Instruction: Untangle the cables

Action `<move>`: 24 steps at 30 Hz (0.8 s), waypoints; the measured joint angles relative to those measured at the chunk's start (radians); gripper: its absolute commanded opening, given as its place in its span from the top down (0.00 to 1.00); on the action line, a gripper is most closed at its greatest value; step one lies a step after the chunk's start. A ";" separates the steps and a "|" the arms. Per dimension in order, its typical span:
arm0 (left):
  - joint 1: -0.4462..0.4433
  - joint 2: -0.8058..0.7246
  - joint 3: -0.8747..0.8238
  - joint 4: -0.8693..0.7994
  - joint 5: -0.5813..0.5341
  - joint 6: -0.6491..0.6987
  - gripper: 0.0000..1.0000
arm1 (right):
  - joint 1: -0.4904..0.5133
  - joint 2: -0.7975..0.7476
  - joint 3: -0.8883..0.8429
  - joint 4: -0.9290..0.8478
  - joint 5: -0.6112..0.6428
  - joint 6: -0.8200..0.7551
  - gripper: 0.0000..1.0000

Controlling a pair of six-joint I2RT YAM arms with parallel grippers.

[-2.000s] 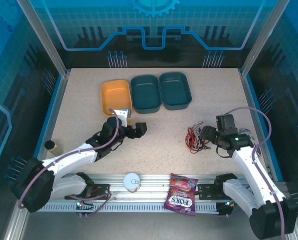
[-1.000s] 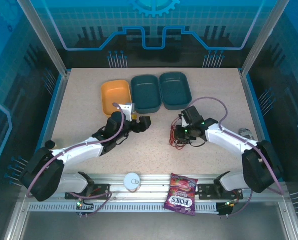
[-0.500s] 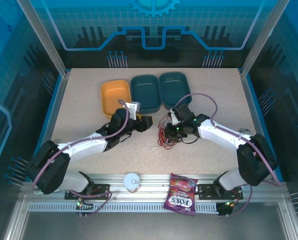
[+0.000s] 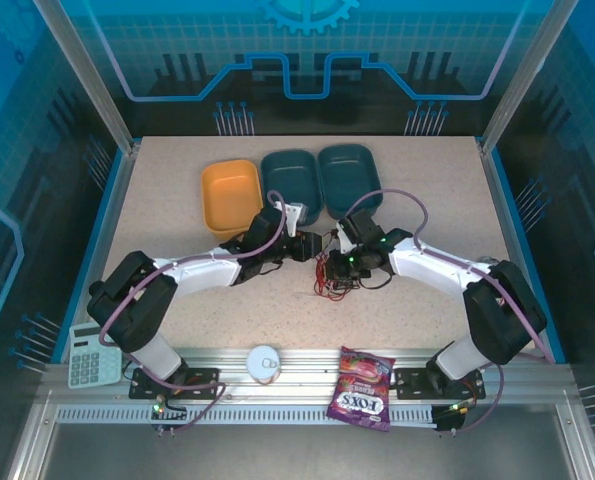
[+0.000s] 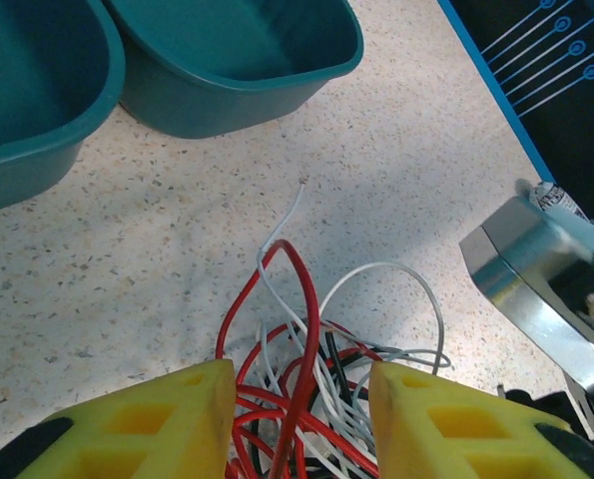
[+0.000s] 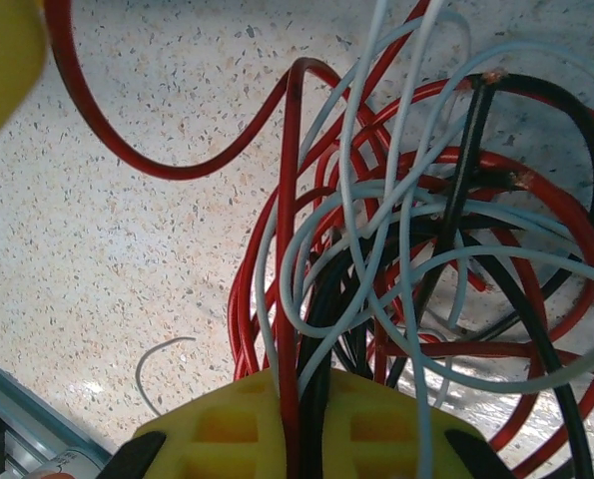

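Currently both arms meet mid-tabletop (image 4: pixel 157 220), just in front of the two teal bins (image 4: pixel 322 182).

- cables (image 4: pixel 329 278): one red/black/white snarl lying on the tabletop between the two claws, near the teal bins but not touching them. Loops cross each other many times in the right wrist view.
- right claw (image 6: pixel 301 384): closed. A red strand and a black strand are pinched in the seam between its pads, and the rest of the bundle fans out beyond the tips.
- left claw (image 5: pixel 301 384): partly open, yellow fingers (image 5: pixel 177 419) standing either side of the snarl's edge. A tall red loop and several white strands run through the gap. Can't tell whether the pads press on any wire, so no firm grip is visible.
- One loose white end sticks up above the snarl, pointing toward the nearer teal bin in the left wrist view.
- orange bin (image 4: pixel 230 192): directly left of the teal pair.
- Front rail: white disc (image 4: pixel 264 362), candy bag (image 4: pixel 360 400). calculator (image 4: pixel 87 367) at the front-left corner.
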 measured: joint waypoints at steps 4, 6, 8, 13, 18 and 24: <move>0.000 0.021 0.014 -0.028 -0.005 0.005 0.60 | 0.000 0.006 0.000 0.005 0.000 0.000 0.91; -0.001 0.040 0.019 -0.035 -0.013 0.013 0.62 | 0.001 0.010 0.000 0.006 0.001 0.000 0.91; -0.001 0.061 0.026 -0.049 -0.024 0.018 0.75 | 0.001 0.011 0.000 0.006 0.002 0.000 0.91; -0.002 0.082 0.050 -0.083 -0.041 0.030 0.95 | 0.001 0.011 0.000 0.006 0.011 0.000 0.91; -0.007 0.069 0.077 -0.119 -0.047 0.052 1.00 | 0.001 0.010 0.000 -0.004 0.061 0.005 0.87; -0.020 -0.056 0.078 -0.217 -0.046 0.084 1.00 | 0.001 -0.002 -0.003 -0.035 0.151 0.032 0.81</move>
